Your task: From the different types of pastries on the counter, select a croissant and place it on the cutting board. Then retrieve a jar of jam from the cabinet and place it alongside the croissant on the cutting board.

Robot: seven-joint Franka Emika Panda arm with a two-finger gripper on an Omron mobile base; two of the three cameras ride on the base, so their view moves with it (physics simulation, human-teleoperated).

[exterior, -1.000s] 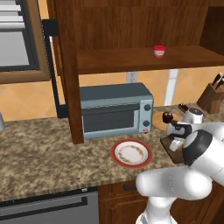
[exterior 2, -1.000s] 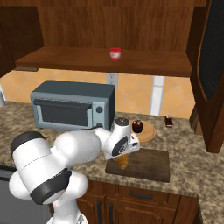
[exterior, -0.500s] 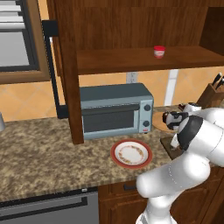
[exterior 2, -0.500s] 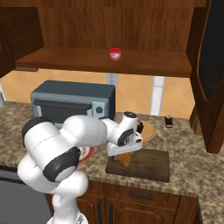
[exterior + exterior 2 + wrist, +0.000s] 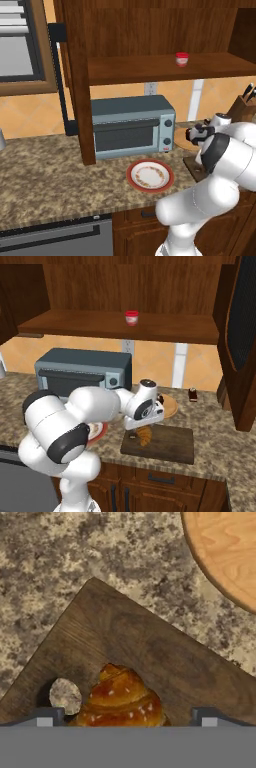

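Note:
The golden-brown croissant [image 5: 122, 699] [image 5: 145, 435] lies on the dark cutting board [image 5: 150, 652] [image 5: 167, 445], beside the board's hole. My gripper [image 5: 126, 718] [image 5: 141, 427] hangs just above it, open, with its fingertips [image 5: 46, 717] well clear of the pastry on both sides. The jar of jam [image 5: 182, 59] [image 5: 131, 318], red-lidded, stands on the shelf of the open dark wooden cabinet [image 5: 150, 67] [image 5: 115, 326]. In the left base view my arm hides most of the cutting board [image 5: 191, 166].
A round tan wooden plate [image 5: 225, 552] [image 5: 169, 406] sits just behind the board. A red-rimmed plate [image 5: 150, 175] lies in front of the grey toaster oven [image 5: 132, 127] [image 5: 82, 371]. A small dark jar [image 5: 192, 394] stands near the wall. A knife block [image 5: 245, 107] is far right.
My hand has lifted a little off the croissant, and the elbow has swung up and over. The croissant stays on the board.

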